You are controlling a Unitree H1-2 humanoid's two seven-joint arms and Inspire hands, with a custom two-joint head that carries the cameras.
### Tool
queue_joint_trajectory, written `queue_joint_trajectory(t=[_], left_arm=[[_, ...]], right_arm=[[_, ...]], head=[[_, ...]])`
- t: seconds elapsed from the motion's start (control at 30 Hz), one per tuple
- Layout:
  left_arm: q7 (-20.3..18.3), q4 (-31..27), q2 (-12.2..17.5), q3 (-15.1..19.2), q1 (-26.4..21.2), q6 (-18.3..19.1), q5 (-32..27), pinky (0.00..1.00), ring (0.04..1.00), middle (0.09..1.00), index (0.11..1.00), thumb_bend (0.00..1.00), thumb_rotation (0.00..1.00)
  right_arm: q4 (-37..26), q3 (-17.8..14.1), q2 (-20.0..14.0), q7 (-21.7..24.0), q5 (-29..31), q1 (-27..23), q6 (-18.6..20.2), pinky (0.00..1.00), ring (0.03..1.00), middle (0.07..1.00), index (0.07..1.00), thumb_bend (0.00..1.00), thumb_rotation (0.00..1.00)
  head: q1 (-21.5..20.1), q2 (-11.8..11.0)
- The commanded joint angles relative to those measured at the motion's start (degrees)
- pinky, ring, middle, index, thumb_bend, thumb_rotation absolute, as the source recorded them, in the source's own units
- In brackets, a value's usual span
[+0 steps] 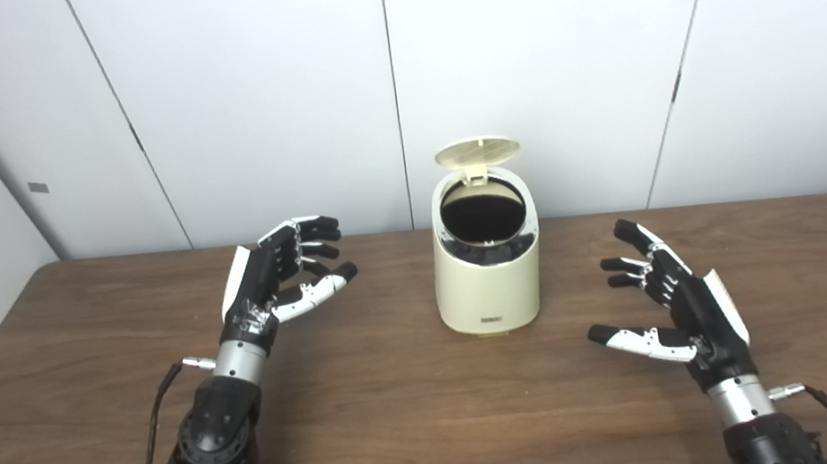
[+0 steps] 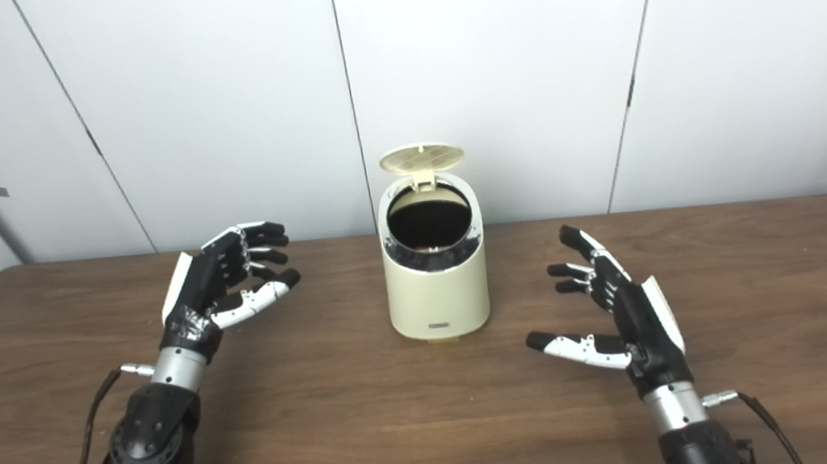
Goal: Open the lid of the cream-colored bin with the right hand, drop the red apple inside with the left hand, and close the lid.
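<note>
Lid point(image 1: 477, 151) is flipped up behind the cream bin point(image 1: 489, 285), mid-table. No apple is seen anywhere. Both the left hand point(image 1: 276, 281) and right hand point(image 1: 678, 304) are held open, empty; closing falls to the right one, up-left.

Two head cameras — side by side, overlooking one table point(image 1: 417, 416).

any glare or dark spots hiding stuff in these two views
Left eye view: the cream-colored bin has an interior too dark to read under its raised lid. Right eye view: even light, soft shadow beside the left hand on the brown wooden table; no glare.
</note>
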Motion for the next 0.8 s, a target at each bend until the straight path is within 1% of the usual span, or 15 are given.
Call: queue_joint_trajectory(t=[0.0,0.1,0.17,0.2,0.27,0.4,0.43,0.47,0.5,0.57,0.67,0.77], left_arm=[[0.14,-0.22,0.30,0.64,-1.14,-0.82,-1.43,0.50,0.604,0.684,0.689,0.62,0.08],[-0.38,0.10,-0.32,0.93,-0.22,1.77,-2.87,0.53,0.608,0.687,0.692,0.62,0.07],[-0.55,0.65,-0.59,0.82,0.25,2.42,-3.04,0.53,0.615,0.691,0.694,0.60,0.05],[-0.73,1.13,-0.67,0.71,0.40,2.24,-3.07,0.52,0.614,0.689,0.690,0.60,0.03],[-1.10,2.42,-0.95,0.62,0.77,1.46,-3.27,0.50,0.608,0.687,0.685,0.60,0.03],[-1.09,3.91,-1.25,0.14,1.65,0.13,-2.88,0.48,0.606,0.681,0.678,0.61,0.03],[-1.29,4.04,-1.36,0.17,1.87,0.21,-3.32,0.48,0.606,0.681,0.677,0.61,0.02],[-1.48,4.16,-1.44,0.17,2.07,0.27,-3.67,0.48,0.605,0.678,0.675,0.61,0.02],[-1.59,4.26,-1.50,0.16,2.18,0.30,-3.89,0.49,0.604,0.676,0.675,0.61,0.01],[-1.32,4.49,-1.45,-0.09,2.42,-0.31,-3.22,0.49,0.603,0.678,0.676,0.61,0.02],[-1.12,4.86,-1.44,-0.31,2.51,-0.98,-2.61,0.49,0.604,0.684,0.680,0.61,0.03],[-1.23,4.85,-1.63,-0.35,2.55,-0.70,-2.87,0.50,0.605,0.685,0.681,0.61,0.02]], right_arm=[[3.27,0.19,0.25,-0.07,0.63,2.43,-1.52,0.68,0.755,0.905,0.888,0.73,0.23],[3.57,0.17,-0.18,-0.07,0.37,2.24,-1.79,0.68,0.752,0.905,0.887,0.72,0.23],[3.42,0.17,-0.50,0.17,0.52,2.07,-1.65,0.68,0.753,0.905,0.887,0.71,0.23],[3.22,0.15,-0.60,0.31,0.72,1.99,-1.56,0.68,0.755,0.904,0.886,0.71,0.22],[2.86,0.12,-0.88,0.50,0.86,1.75,-1.53,0.68,0.750,0.893,0.883,0.70,0.22],[0.99,0.05,-1.51,0.41,0.13,1.23,-0.24,0.65,0.735,0.883,0.881,0.70,0.28],[-0.79,0.15,-1.85,0.37,-0.79,1.07,1.52,0.65,0.733,0.883,0.881,0.70,0.29],[-2.82,0.27,-2.27,0.63,-1.42,0.86,3.50,0.62,0.730,0.881,0.879,0.69,0.32],[-4.21,0.35,-2.58,0.84,-1.80,0.71,4.89,0.59,0.735,0.882,0.878,0.64,0.32],[-6.90,0.59,-3.70,1.68,-2.40,-0.40,6.88,0.58,0.748,0.881,0.874,0.61,0.31],[-9.35,0.81,-5.19,2.57,-3.83,-2.15,9.01,0.63,0.766,0.878,0.876,0.60,0.40],[-11.58,1.29,-7.46,3.78,-5.67,-5.74,11.01,0.67,0.774,0.863,0.871,0.60,0.43]], head=[[0.01,0.05],[0.04,0.01],[-0.06,-0.08],[-0.08,-0.09],[-0.19,-0.17],[-0.30,-0.16],[-0.25,-0.18],[-0.19,-0.25],[-0.17,-0.30],[-0.28,-0.36],[-0.52,-0.48],[-0.70,-0.57]])
